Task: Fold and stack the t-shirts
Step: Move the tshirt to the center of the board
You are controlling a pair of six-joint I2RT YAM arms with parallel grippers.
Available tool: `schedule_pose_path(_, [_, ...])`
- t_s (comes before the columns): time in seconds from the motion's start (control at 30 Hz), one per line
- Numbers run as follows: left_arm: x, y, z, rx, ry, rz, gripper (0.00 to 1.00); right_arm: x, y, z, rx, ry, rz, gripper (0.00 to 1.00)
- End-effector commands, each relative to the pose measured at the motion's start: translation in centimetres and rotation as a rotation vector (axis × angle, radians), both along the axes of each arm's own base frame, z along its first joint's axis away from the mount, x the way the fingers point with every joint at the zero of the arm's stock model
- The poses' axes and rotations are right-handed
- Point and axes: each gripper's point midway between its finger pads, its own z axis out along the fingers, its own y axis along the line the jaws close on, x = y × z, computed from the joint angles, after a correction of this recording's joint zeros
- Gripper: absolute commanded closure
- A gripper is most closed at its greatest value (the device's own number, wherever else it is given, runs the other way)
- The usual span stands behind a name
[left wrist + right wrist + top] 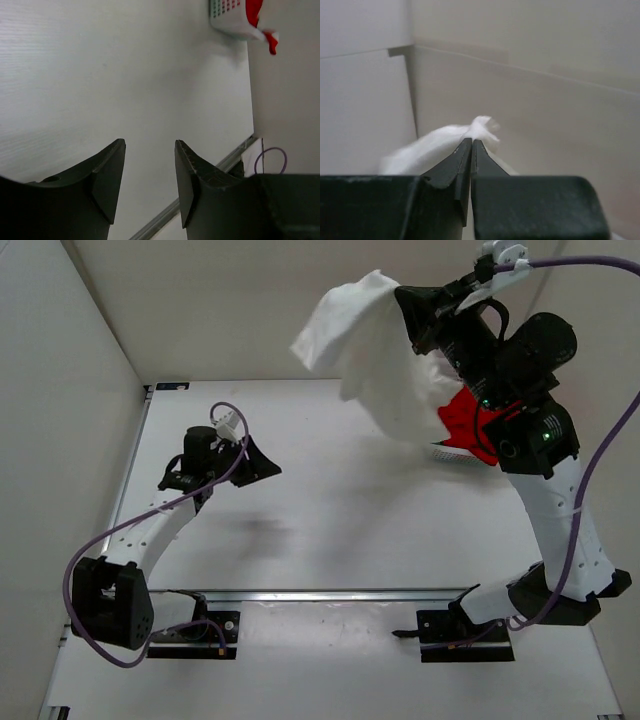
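1 off-white t-shirt (365,350) hangs at the far right, pinched in the clenched right gripper (471,143), by the white basket (227,22) holding a red t-shirt (466,425); the left gripper (150,147) hovers spread, empty.

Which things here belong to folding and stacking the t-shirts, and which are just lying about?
Part of the job:
- off-white t-shirt, hanging from the shut right gripper
- red t-shirt, spilling over the basket's edge
- left gripper, open and empty

Just there:
- white basket, at the far right
- table
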Motion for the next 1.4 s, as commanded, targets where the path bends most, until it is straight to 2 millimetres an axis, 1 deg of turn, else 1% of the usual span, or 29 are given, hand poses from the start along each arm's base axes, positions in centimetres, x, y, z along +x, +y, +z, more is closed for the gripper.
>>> schedule_pose_path(0.0, [2.5, 3.6, 3.8, -0.031, -0.088, 0.167, 0.44, -2.6, 1.1, 3.0, 0.036, -0.098, 0.103, 1.0])
schedule_pose_path(0.03, [2.8, 4.4, 4.0, -0.042, -0.086, 0.195, 0.44, -2.5, 2.1, 2.2, 0.012, -0.089, 0.173, 1.0])
schedule_pose_path(0.07, [3.2, 5.0, 4.5, -0.05, -0.092, 0.22, 0.44, -1.0, 1.4, 1.2, 0.051, -0.026, 0.182, 1.0])
schedule_pose_path(0.1, [3.4, 5.8, 4.7, -0.058, -0.092, 0.242, 0.44, -0.5, 0.3, 0.7, 0.082, 0.01, 0.215, 1.0])
schedule_pose_path(0.13, [3.7, 6.6, 5.2, -0.061, -0.102, 0.261, 0.44, 1.2, 0.0, -1.8, 0.068, 0.052, 0.251, 0.99])
schedule_pose_path(0.2, [4.0, 7.9, 5.2, -0.06, -0.101, 0.309, 0.44, 4.8, -1.0, -9.8, 0.135, 0.243, 0.284, 1.0])
schedule_pose_path(0.23, [4.0, 8.1, 5.2, -0.062, -0.105, 0.317, 0.43, 5.3, -2.1, -10.3, 0.145, 0.213, 0.298, 1.0])
schedule_pose_path(0.27, [4.1, 8.2, 5.0, -0.058, -0.102, 0.32, 0.43, 6.7, -2.3, -14.7, 0.176, 0.322, 0.303, 1.0])
schedule_pose_path(0.3, [4.0, 8.0, 4.4, -0.046, -0.093, 0.318, 0.42, 7.9, -3.3, -16.8, 0.208, 0.373, 0.287, 1.0])
schedule_pose_path(0.4, [2.8, 6.6, 1.2, 0.029, -0.037, 0.288, 0.42, 10.5, -5.1, -27.6, 0.267, 0.597, 0.221, 0.99])
schedule_pose_path(0.5, [1.8, 6.5, -1.7, 0.06, 0.015, 0.311, 0.42, 12.3, -6.3, -34.2, 0.293, 0.737, 0.136, 0.99])
schedule_pose_path(0.53, [1.7, 6.3, -1.9, 0.049, 0.018, 0.302, 0.43, 12.9, -6.9, -36.0, 0.296, 0.783, 0.082, 0.96])
schedule_pose_path(0.57, [1.4, 6.5, -2.9, 0.066, 0.045, 0.312, 0.43, 13.2, -7.3, -38.2, 0.299, 0.849, 0.043, 0.89])
schedule_pose_path(0.63, [0.5, 6.3, -4.3, 0.111, 0.068, 0.296, 0.43, 12.5, -7.9, -39.8, 0.286, 0.891, 0.0, 0.7])
schedule_pose_path(0.7, [-0.4, 5.8, -4.8, 0.18, 0.055, 0.278, 0.42, 11.7, -8.5, -40.0, 0.253, 0.865, -0.067, 0.57])
schedule_pose_path(0.73, [-1.5, 5.1, -5.7, 0.243, 0.063, 0.249, 0.43, 10.8, -8.7, -40.0, 0.226, 0.854, -0.106, 0.55])
schedule_pose_path(0.77, [-2.4, 4.7, -6.1, 0.306, 0.054, 0.243, 0.44, 10.3, -8.7, -40.9, 0.202, 0.873, -0.143, 0.54])
schedule_pose_path(0.8, [-3.5, 4.1, -6.5, 0.359, 0.048, 0.217, 0.44, 8.8, -7.3, -41.4, 0.157, 0.89, -0.128, 0.54])
schedule_pose_path(0.83, [-4.6, 4.0, -7.4, 0.379, 0.068, 0.198, 0.45, 7.6, -7.1, -42.6, 0.143, 0.922, -0.129, 0.59])
schedule_pose_path(0.87, [-5.3, 3.5, -7.6, 0.383, 0.074, 0.175, 0.44, 6.6, -5.7, -43.2, 0.102, 0.928, -0.101, 0.66])
schedule_pose_path(0.93, [-7.7, 3.3, -9.6, 0.386, 0.145, 0.13, 0.45, 3.1, -2.8, -46.7, 0.036, 0.999, -0.029, 0.86])
schedule_pose_path(0.97, [-8.3, 3.3, -10.4, 0.389, 0.171, 0.113, 0.45, 2.1, -2.0, -47.5, 0.009, 1.014, -0.015, 0.87])
schedule_pose_path(1.0, [-9.2, 3.6, -11.3, 0.401, 0.203, 0.106, 0.43, 0.0, 0.0, -49.6, -0.051, 1.06, 0.03, 0.89])
schedule_pose_path(1.03, [-9.8, 3.7, -12.0, 0.406, 0.217, 0.1, 0.42, -1.9, 1.3, -51.3, -0.113, 1.085, 0.056, 0.87])
schedule_pose_path(1.07, [-10.0, 3.6, -12.3, 0.402, 0.226, 0.092, 0.41, -2.8, 2.2, -51.9, -0.149, 1.09, 0.065, 0.85])
schedule_pose_path(1.13, [-11.1, 3.4, -13.7, 0.396, 0.262, 0.073, 0.39, -4.4, 2.4, -54.1, -0.169, 1.152, 0.068, 0.74])
schedule_pose_path(1.17, [-11.3, 2.7, -13.9, 0.383, 0.258, 0.04, 0.36, -4.6, 3.0, -54.1, -0.135, 1.161, 0.101, 0.65])
schedule_pose_path(1.23, [-11.8, 2.0, -14.4, 0.368, 0.286, 0.011, 0.36, -5.4, 2.8, -55.4, -0.094, 1.213, 0.114, 0.55])
schedule_pose_path(1.37, [-12.2, 0.5, -15.1, 0.326, 0.305, -0.043, 0.48, -5.3, 2.8, -56.0, -0.066, 1.22, 0.094, 0.52])
